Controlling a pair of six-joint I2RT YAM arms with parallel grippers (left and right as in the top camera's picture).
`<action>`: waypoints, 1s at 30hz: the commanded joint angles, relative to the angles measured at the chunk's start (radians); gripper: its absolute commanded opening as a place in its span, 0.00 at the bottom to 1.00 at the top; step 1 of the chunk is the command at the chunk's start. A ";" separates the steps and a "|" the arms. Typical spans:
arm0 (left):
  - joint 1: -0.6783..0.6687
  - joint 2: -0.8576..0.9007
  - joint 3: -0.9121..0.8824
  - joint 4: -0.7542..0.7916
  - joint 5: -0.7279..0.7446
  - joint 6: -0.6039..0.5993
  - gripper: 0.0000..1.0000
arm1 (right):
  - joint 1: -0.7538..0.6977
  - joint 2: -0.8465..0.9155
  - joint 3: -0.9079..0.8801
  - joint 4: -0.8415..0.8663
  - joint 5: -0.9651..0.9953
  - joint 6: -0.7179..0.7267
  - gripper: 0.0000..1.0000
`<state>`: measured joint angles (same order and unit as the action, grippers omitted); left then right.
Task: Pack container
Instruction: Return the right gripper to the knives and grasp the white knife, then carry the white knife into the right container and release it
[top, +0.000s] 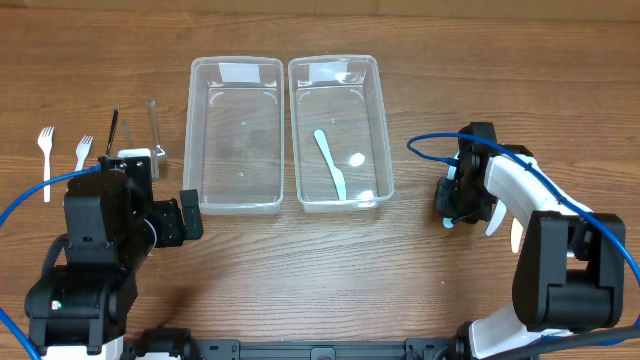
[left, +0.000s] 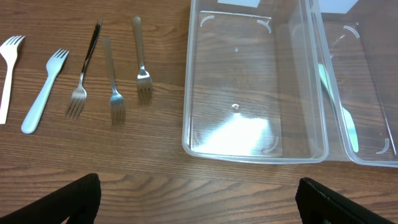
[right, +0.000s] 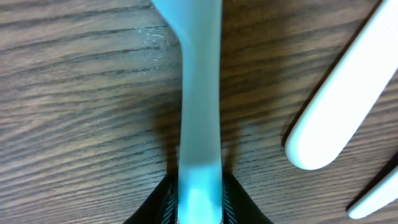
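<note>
The wooden bench (top: 330, 270) carries everything, with one arm at each lower corner. Two clear plastic containers stand side by side at the middle, their long walls touching or nearly so. The left container (top: 234, 135) holds nothing. The right container (top: 338, 130) has a pale plastic knife (top: 331, 165) lying on its floor.

The right arm (top: 560, 260) reaches down to the bench, well to the right of the containers. The right fingers (right: 155, 208) are closed on the handle of a pale blue plastic utensil (right: 200, 112) that lies flat on the wood. Whether it is a spoon, fork or knife cannot be told, since its head runs out of the wrist view. A white plastic handle (right: 342, 106) lies just beside it, not touching.

The left fingers (left: 74, 202) are spread wide apart and hold nothing, above bare wood in front of the left container.

To the left of the containers, five forks lie in a row: three metal forks (left: 112, 81), then a pale plastic fork (left: 43, 90), then a white plastic fork (left: 9, 74) farthest out.
</note>
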<state>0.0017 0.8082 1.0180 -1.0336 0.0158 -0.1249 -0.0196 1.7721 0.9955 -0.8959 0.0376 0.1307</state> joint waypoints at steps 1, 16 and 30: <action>0.005 -0.003 0.023 -0.002 0.011 -0.010 1.00 | 0.000 0.009 -0.018 0.010 0.005 0.004 0.21; 0.005 -0.003 0.023 -0.002 0.011 -0.010 1.00 | 0.005 -0.019 0.065 -0.018 -0.040 0.024 0.04; 0.005 -0.003 0.023 -0.003 0.011 -0.011 1.00 | 0.475 -0.192 0.536 -0.098 -0.028 0.099 0.04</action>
<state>0.0017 0.8082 1.0180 -1.0340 0.0154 -0.1249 0.3729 1.5902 1.5028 -1.0344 0.0067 0.1711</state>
